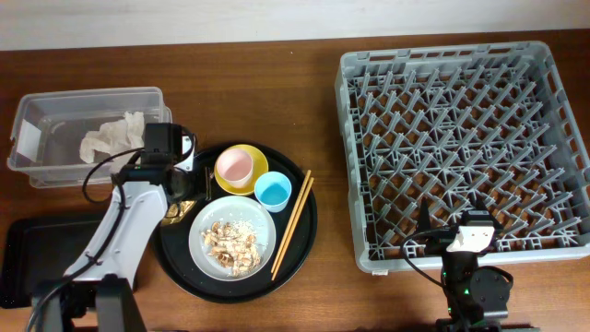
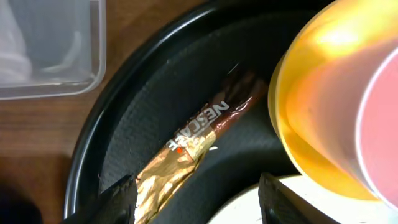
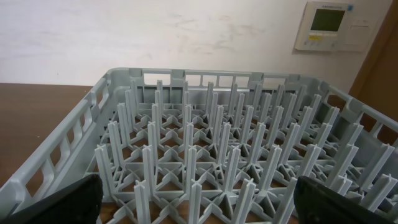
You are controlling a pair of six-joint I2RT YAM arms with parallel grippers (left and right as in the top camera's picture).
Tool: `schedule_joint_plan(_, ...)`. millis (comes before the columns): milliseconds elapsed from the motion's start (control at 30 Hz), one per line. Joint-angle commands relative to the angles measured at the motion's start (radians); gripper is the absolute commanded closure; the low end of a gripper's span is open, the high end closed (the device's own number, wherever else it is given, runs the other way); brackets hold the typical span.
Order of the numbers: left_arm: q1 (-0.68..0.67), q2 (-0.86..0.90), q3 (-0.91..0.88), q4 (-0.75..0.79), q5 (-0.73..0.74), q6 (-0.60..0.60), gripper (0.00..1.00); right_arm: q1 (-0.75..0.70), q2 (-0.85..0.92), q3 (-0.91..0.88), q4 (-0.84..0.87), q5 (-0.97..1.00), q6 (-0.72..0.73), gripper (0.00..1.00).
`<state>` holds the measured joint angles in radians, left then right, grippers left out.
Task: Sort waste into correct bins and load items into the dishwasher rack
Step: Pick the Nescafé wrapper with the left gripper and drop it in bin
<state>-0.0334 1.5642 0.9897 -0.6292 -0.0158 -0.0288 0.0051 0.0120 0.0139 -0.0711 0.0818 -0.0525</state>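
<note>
Gold-brown wrapper [image 2: 202, 127] reads "NESCAFE" in white capitals on its brown half; a small red mark sits below the lettering. Wall panel [image 3: 329, 25] display: text too small to read.

Wrapper lies on round black tray [image 2: 143, 106], near its left edge, just beside yellow bowl [image 2: 311, 124], which holds pink cup [image 2: 382, 124].

Left gripper [image 2: 199, 190] hangs over it, fingers [image 2: 121, 199] standing apart, the wrapper's crumpled gold end between them; cannot tell whether either finger touches it.

Crumpled napkin [image 1: 112, 138] is in clear box [image 1: 88, 95] at desk's far left corner. Food scraps [image 1: 230, 242] sit on plate [image 1: 205, 226] at tray's near edge.

Right gripper [image 3: 199, 199] spread wide, holding nothing, at near edge of dishwasher rack [image 3: 205, 155] on desk's right side.
</note>
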Motion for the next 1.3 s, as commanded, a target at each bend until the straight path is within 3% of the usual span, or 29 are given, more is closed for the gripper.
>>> schedule_joint_plan(0,-0.003,0.056,-0.006,0.009,-0.007,0.073,0.38,-0.006,-0.006,-0.008,-0.003,0.006,0.000,0.02)
schedule_joint_plan(200,-0.003,0.140,-0.006,0.087,-0.008,0.136,0.40,-0.006,-0.006,-0.008,-0.003,0.006,0.000,0.02)
schedule_joint_plan(533,-0.003,0.242,-0.006,0.176,-0.053,0.135,0.45,-0.006,-0.006,-0.008,-0.003,0.006,0.000,0.02)
schedule_joint_plan(567,-0.003,0.241,-0.005,0.176,-0.053,0.135,0.49,-0.006,-0.006,-0.008,-0.003,0.006,0.000,0.02)
schedule_joint_plan(600,-0.003,0.240,-0.002,0.175,-0.053,0.135,0.62,-0.006,-0.006,-0.008,-0.003,0.006,0.000,0.02)
schedule_joint_plan(633,-0.003,0.233,0.008,0.161,-0.052,0.127,0.84,-0.006,-0.006,-0.008,-0.003,0.006,0.000,0.02)
schedule_joint_plan(667,-0.003,0.220,0.021,0.141,-0.052,0.117,0.90,-0.006,-0.006,-0.008,-0.003,0.006,0.000,0.02)
schedule_joint_plan(800,-0.002,0.057,0.084,0.068,-0.070,0.071,0.90,-0.006,-0.006,-0.008,-0.003,0.006,0.000,0.02)
schedule_joint_plan(933,0.026,-0.144,0.092,0.150,-0.090,0.031,1.00,-0.006,-0.006,-0.008,-0.003,0.006,0.000,0.02)
schedule_joint_plan(1033,0.058,-0.212,0.092,0.325,-0.130,0.015,1.00,-0.006,-0.006,-0.008,-0.003,0.006,0.000,0.02)
schedule_joint_plan(1133,0.128,-0.182,0.092,0.484,-0.270,-0.189,1.00,-0.006,-0.006,-0.008,-0.003,0.006,0.000,0.02)
schedule_joint_plan(1233,0.214,-0.077,0.092,0.637,-0.269,-0.318,0.99,-0.006,-0.006,-0.008,-0.003,0.006,0.000,0.02)
schedule_joint_plan(1267,0.233,-0.048,0.092,0.667,-0.269,-0.323,0.82,-0.006,-0.006,-0.008,-0.003,0.006,0.000,0.01)
